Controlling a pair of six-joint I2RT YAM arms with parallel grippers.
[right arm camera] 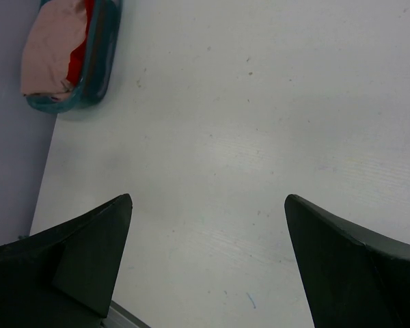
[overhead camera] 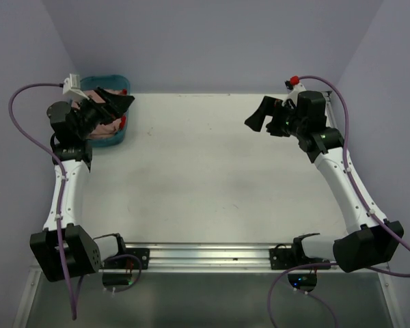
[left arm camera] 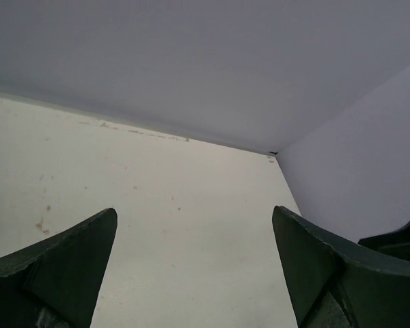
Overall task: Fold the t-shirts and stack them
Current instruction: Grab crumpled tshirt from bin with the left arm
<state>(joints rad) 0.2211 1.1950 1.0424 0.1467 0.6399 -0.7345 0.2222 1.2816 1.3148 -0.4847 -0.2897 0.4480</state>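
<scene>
Bin [overhead camera: 116, 83], blue, at the counter's far-left corner holds the pink tee [overhead camera: 108, 128], apparently topmost, over the red tee [overhead camera: 124, 123]. Left gripper [overhead camera: 125, 102] hovers there, jaws spread; right gripper [overhead camera: 256, 116] spread, far-right. You should pinch the pink tee alone.

The bin [overhead camera: 117, 82] sits at the far left corner of the table [overhead camera: 205, 178], with the t-shirts [right arm camera: 51, 48] heaped inside it. The left gripper [overhead camera: 121, 102] hangs over the bin. The right gripper [overhead camera: 256, 117] hangs above the far right side, so the 2 are well apart.
</scene>
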